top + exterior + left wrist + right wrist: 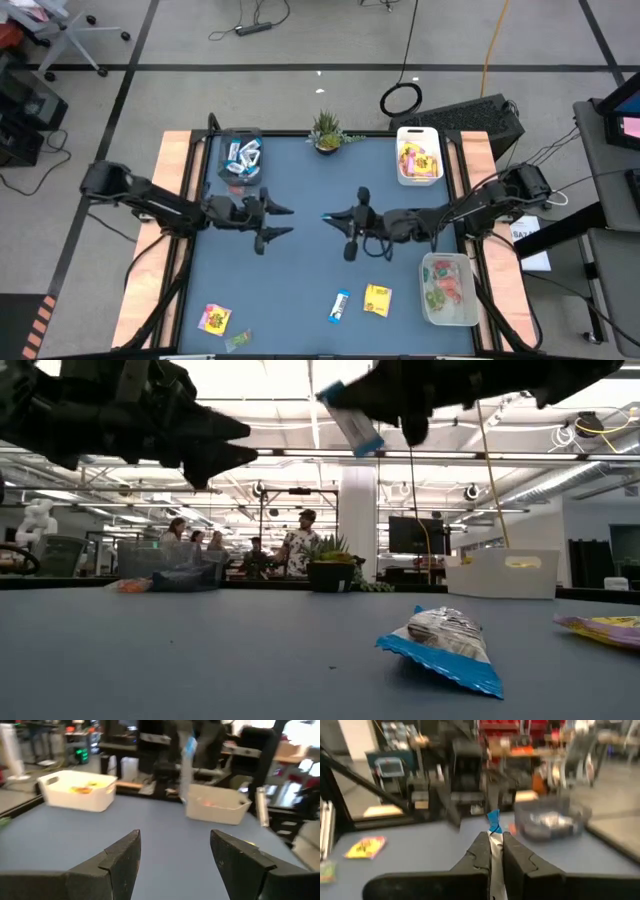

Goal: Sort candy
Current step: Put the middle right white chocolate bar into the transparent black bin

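We see the blue table (300, 190) spread under both arms, with a clear bin (240, 157) of blue bars at its far left corner and a white bin (419, 155) of yellow packets at far right. The left gripper (277, 221) hovers mid-table, fingers apart and empty. The right gripper (491, 851) is clamped on a slim blue-and-white bar (493, 822), mostly sticking out of the fingers. Another bar (339, 306) and yellow packets (377, 299) lie near the front edge.

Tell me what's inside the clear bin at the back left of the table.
The clear bin holds several blue-and-white bars, piled together. How many there are, and whether anything lies beneath them, cannot be seen.
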Controlling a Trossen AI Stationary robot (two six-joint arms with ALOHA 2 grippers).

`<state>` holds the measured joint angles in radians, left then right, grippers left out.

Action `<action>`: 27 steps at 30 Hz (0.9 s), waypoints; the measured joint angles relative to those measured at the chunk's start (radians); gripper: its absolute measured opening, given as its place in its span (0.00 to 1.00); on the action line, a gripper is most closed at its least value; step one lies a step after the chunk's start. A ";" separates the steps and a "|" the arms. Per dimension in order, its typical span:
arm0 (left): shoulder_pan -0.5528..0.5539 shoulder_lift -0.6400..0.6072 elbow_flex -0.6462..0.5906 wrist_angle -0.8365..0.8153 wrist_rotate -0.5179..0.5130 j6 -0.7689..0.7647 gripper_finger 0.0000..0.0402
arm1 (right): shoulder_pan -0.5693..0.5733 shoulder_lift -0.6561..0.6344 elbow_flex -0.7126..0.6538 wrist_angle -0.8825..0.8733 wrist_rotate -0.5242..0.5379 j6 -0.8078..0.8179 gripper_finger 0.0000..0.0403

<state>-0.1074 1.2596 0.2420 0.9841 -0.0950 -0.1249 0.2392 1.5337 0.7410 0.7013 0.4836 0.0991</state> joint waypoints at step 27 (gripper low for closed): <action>0.000 0.338 0.396 0.070 0.134 0.143 0.61 | -0.014 0.001 0.000 0.246 -0.202 -0.189 0.04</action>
<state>-0.1074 1.5978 0.6381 1.0543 0.0391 0.0184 0.2256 1.5349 0.7410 0.9470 0.2813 -0.0897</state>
